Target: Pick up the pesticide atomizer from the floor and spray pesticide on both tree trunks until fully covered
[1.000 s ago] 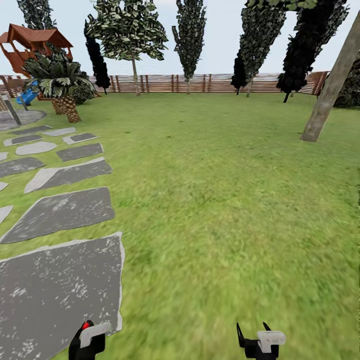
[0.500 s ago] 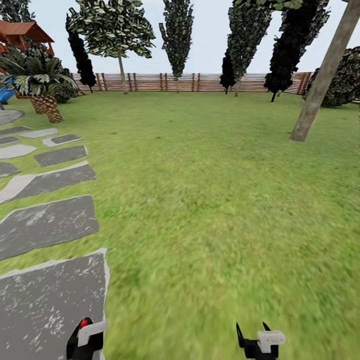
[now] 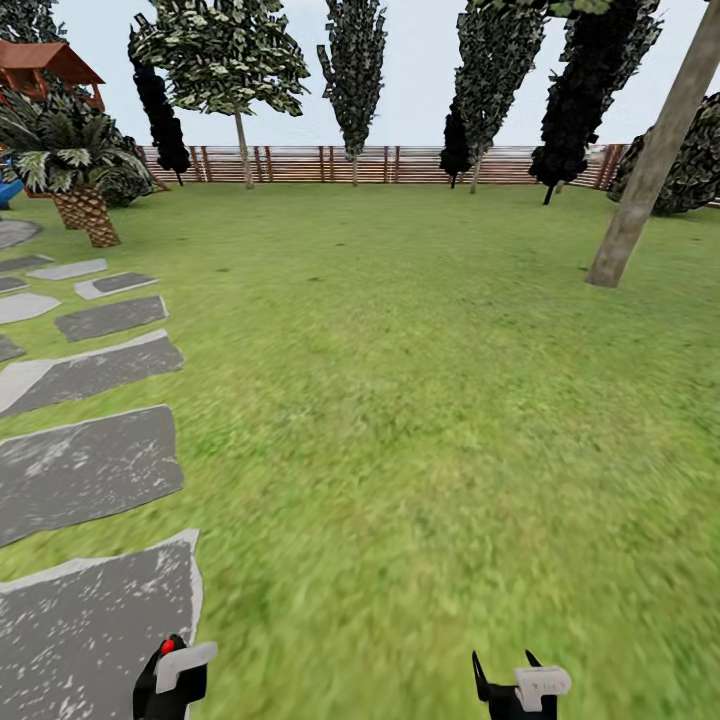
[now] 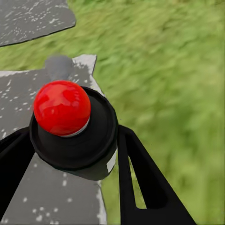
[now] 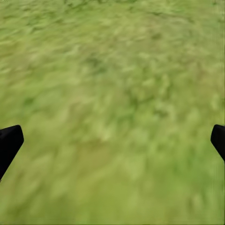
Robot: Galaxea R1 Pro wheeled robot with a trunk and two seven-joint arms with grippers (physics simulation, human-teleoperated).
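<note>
- The left gripper (image 4: 70,154) is pinched around the pesticide atomizer (image 4: 72,136), a black cylindrical body topped by a glossy red ball cap (image 4: 62,107); the black fingers (image 4: 140,183) flank the body on both sides and appear to touch it.
- In the head view the same left gripper (image 3: 172,680) sits at the near left edge with the red cap (image 3: 168,647) just peeking above it, over the nearest grey paving slab (image 3: 90,620).
- Handling, as a judgement: the atomizer looks rigid and smooth-walled, probably light, so a slick round body could twist or slide in the grasp (the wide black collar below the cap seems the safest place to hold, leaving the red top free).
- The right gripper (image 3: 510,690) is spread wide with nothing in it; in the right wrist view only its two dark fingertips (image 5: 10,140) show above blurred lawn (image 5: 112,112).
- One leaning grey-tan tree trunk (image 3: 650,170) stands far right, well apart from the robot, before the slatted wooden fence (image 3: 400,163).
- Against the earlier frames, the paving slabs, palm (image 3: 75,170) and play tower (image 3: 45,70) sit further left and the trunk's base lower: the whole view has shifted, so the camera has moved, while both grippers sit at the same near edge.
</note>
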